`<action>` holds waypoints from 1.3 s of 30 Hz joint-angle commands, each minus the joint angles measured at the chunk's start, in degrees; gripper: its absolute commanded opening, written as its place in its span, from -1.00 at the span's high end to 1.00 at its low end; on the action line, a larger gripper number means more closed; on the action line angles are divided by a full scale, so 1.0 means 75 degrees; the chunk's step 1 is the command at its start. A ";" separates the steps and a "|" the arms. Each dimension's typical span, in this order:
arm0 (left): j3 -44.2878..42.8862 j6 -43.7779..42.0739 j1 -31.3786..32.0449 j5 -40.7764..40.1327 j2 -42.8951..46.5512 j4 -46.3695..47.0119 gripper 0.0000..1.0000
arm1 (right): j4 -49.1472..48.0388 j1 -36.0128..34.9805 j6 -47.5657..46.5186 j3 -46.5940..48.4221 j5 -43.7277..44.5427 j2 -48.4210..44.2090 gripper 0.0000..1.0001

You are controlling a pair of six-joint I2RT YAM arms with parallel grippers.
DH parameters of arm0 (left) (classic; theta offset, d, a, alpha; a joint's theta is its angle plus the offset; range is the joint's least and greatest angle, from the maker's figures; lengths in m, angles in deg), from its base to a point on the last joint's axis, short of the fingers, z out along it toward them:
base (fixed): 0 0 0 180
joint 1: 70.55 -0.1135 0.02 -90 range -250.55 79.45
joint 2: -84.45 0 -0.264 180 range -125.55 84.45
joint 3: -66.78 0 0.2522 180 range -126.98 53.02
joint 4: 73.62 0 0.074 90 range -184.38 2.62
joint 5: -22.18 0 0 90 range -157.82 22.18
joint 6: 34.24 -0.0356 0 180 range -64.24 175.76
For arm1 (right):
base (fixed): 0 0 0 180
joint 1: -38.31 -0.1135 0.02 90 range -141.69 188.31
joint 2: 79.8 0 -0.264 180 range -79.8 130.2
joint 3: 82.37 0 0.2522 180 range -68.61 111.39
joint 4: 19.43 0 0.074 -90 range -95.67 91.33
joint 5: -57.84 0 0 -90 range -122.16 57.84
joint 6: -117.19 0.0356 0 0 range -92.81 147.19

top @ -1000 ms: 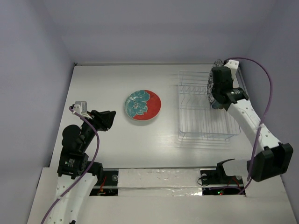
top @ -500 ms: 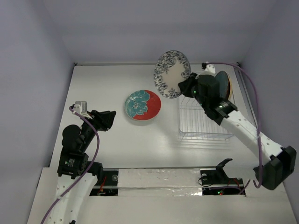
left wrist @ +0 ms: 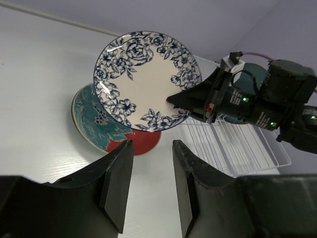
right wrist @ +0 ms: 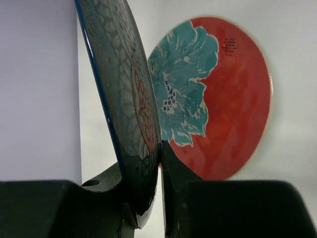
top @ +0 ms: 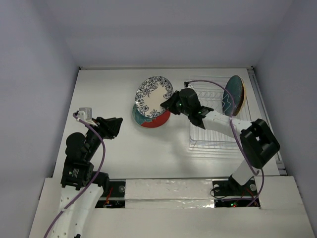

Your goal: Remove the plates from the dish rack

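My right gripper (top: 171, 105) is shut on the rim of the white plate with blue floral pattern (top: 154, 96), holding it tilted in the air over the red plate with the teal flower (top: 151, 121), which lies flat on the table. In the right wrist view the held plate (right wrist: 126, 99) stands edge-on between the jaws, with the red plate (right wrist: 223, 99) behind it. The dish rack (top: 218, 130) holds a dark teal-blue plate (top: 230, 95) and a tan-yellow one (top: 241, 96) upright at its far right end. My left gripper (left wrist: 152, 144) is open and holds nothing, near the red plate (left wrist: 106, 131).
The right arm (top: 223, 121) stretches leftward across the rack's near rows. White walls close the table in on the left, back and right. The left arm's base (top: 77, 168) sits at the near left edge.
The right arm lifted the floral plate out of the rack's far right end and swung it left and down, to just above the red plate. The left arm stayed still.
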 commanded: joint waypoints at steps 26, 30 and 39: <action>-0.0070 -0.0014 -0.0059 0.0016 0.0137 0.0362 0.32 | -0.2624 -0.0473 0.1051 -0.0518 -0.0897 0.1286 0.25; -0.0081 -0.0014 -0.0059 0.0016 0.0137 0.0373 0.32 | -0.2390 -0.0473 0.0864 -0.0471 -0.1083 0.1321 0.06; -0.0081 -0.0014 -0.0059 0.0027 0.0172 0.0373 0.32 | -0.0785 -0.0544 -0.0261 0.0009 -0.1061 0.1087 -0.76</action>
